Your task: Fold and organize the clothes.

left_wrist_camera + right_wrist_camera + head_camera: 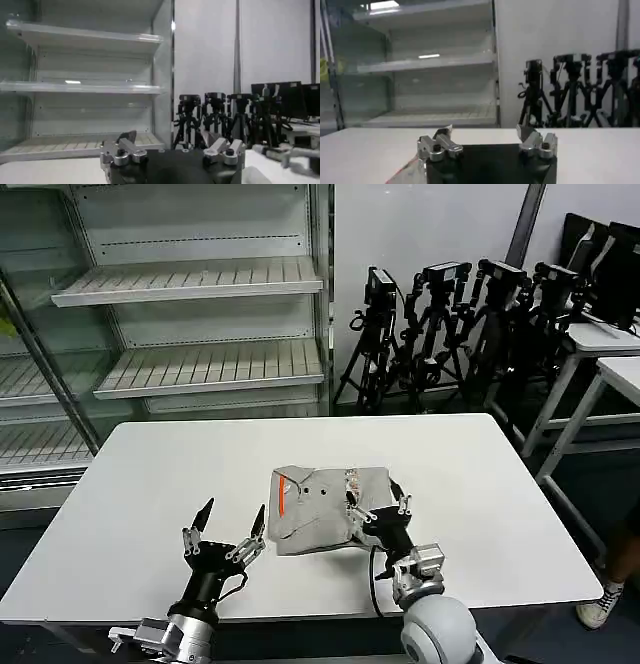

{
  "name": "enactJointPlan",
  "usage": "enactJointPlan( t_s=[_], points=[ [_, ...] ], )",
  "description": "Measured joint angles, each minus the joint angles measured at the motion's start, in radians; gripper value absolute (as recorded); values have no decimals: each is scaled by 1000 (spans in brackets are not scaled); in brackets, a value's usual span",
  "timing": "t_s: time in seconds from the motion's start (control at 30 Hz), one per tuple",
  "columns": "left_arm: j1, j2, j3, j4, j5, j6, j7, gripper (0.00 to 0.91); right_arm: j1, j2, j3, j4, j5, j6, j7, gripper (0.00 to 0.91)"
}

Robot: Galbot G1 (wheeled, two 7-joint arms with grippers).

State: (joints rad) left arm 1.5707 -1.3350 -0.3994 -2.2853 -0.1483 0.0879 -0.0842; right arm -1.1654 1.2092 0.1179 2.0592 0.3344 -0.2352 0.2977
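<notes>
The right hand (pixel 378 511) covers the near right corner of the folded T-shirt (pixel 325 509), but it is open and holds nothing. The chest print is too small to read.

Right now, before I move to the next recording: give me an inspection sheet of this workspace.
Surface: white table, bare apart from the shirt.
Job's things: one light grey T-shirt, folded into a compact rectangle near the table's middle, red-orange mark showing at its left edge.
Clutter: nothing seen on the table.
Grippers: left gripper open, hovering beside the shirt's left edge, holding nothing; right gripper open, at the shirt's right edge.
Cables: a black cable along the right wrist.
Surroundings: empty white shelving behind the table; camera tripods by the wall; further tables at right.
</notes>
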Motion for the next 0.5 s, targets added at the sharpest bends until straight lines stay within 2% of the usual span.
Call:
enactJointPlan(
  t_s=[0.5],
  points=[
    [39,-25,-10,-37,33,-2,0,907,-263,40,122,194,-189,38,4,907]
  ],
)
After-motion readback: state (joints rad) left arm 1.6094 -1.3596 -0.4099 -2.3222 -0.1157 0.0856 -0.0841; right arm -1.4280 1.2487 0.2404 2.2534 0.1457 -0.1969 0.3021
